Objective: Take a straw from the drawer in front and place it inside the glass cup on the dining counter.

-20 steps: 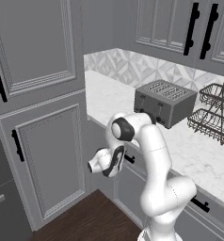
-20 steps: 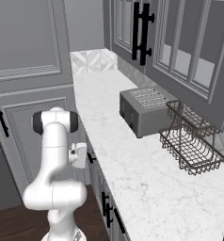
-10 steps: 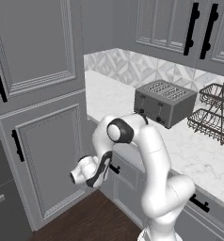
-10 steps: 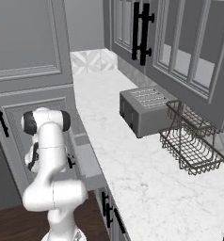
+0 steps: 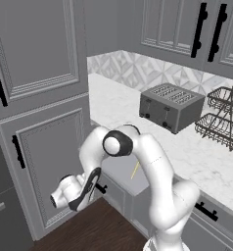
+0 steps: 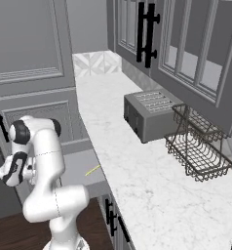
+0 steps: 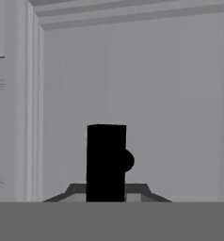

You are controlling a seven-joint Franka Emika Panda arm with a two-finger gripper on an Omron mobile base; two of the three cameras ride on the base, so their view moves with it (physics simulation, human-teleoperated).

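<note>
The two-finger claw (image 5: 100, 188) is pinching the short black bar handle (image 7: 106, 162) of the wide grey drawer (image 5: 122, 172), which stands pulled out from under the white marble-look bench (image 5: 187, 152). On the drawer's floor, at about two o'clock from the claw in the left base view, lies the thin yellow-tan straw (image 5: 135, 170), untouched. Farther toward two o'clock, on the bench, a grey metal toaster (image 5: 171, 106) stands beside a dark wire dish rack (image 5: 223, 119).
</note>
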